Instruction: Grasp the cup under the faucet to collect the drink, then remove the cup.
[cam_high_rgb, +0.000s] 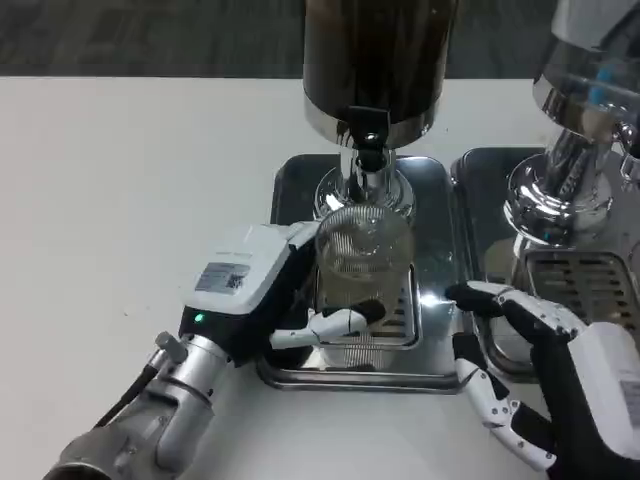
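Down at the front, the right hand (545, 385) waited open while the left hand (285, 300) gripped the clear ribbed glass cup (362, 255) on the shiny metal drip tray (440, 290) (right under the black faucet (370, 150)), so it needed holding straight and very still.

The clear ribbed glass cup (362, 262) looks see-through; the dark cylindrical dispenser tank (378, 55) is glossy, with a polished chrome band and a black faucet (370, 145); the rectangular steel drip tray (300, 190) shines mirror-bright. The flat white table (130, 200) is matt; the left hand (285, 300) and right hand (540, 370) show smooth white plastic shells over black fingers, on brushed silver metal forearms.
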